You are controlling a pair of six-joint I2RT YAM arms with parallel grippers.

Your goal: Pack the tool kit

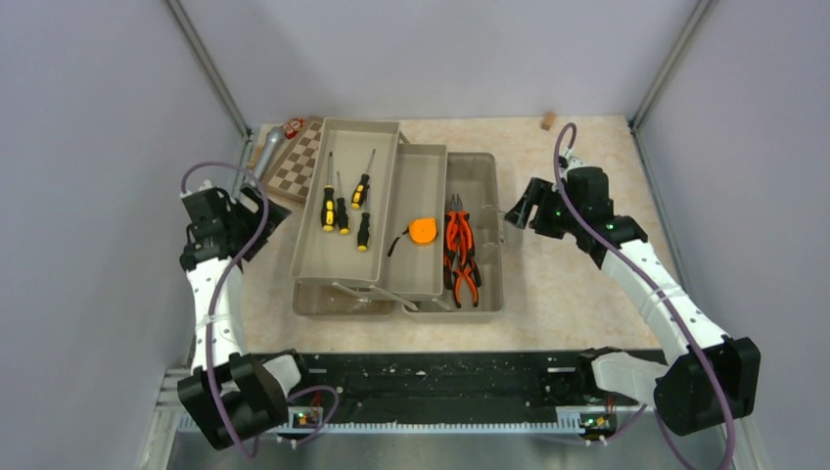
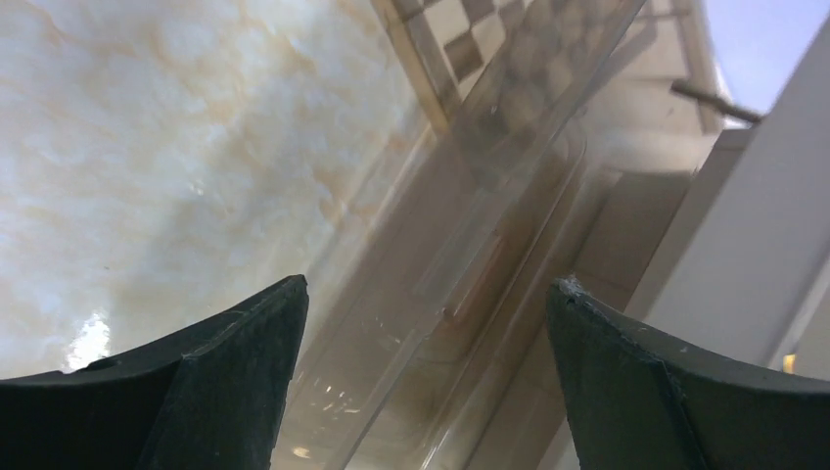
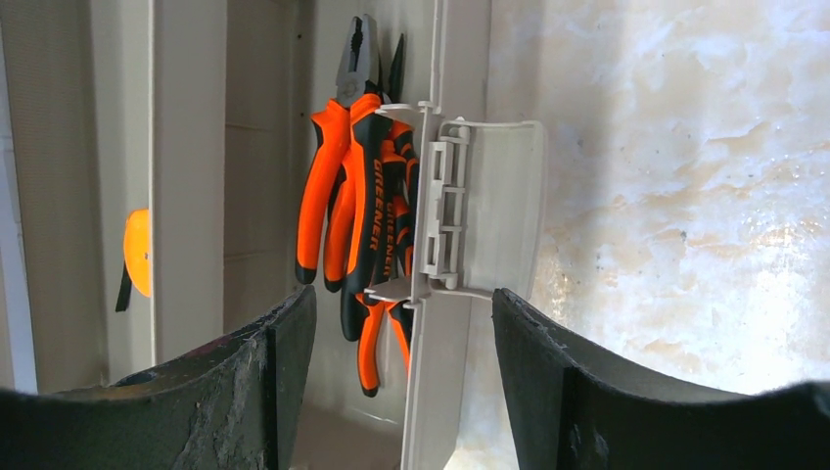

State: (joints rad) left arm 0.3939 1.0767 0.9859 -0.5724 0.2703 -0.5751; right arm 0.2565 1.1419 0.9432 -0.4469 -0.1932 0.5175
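Left gripper [image 2: 426,286]: my jaws stand wide apart and empty, well above the marbled beige table [image 1: 577,284] at the left flank of the large translucent grey-brown plastic toolbox [image 1: 486,176]; just ahead of the fingertips lies its smoky clear lid panel [image 2: 489,225], with the brown-and-cream chessboard [image 2: 460,39] showing beyond and through it.

Right gripper [image 3: 403,294]: jaws likewise apart and holding nothing; I have it lined up on the beige hinged latch [image 3: 480,206] on the box's right wall, near it but not touching.

Contents, reading outward from the latch: the orange-handled pliers [image 3: 357,196] lie in the base compartment; the round orange tape measure [image 1: 423,231] sits in the middle beige cantilever tray [image 1: 423,171]; the yellow-black screwdrivers [image 1: 343,211] lie in the far-left beige tray [image 1: 318,259]; I see no tool loose on the table.

Progress, as I judge it: loading appears complete; the box stands fully fanned open, trays stepped out to the left; what remains is folding the trays back over the base, bringing the lid down, and fastening the latch; both arms seem placed for that closing step, which has not begun.
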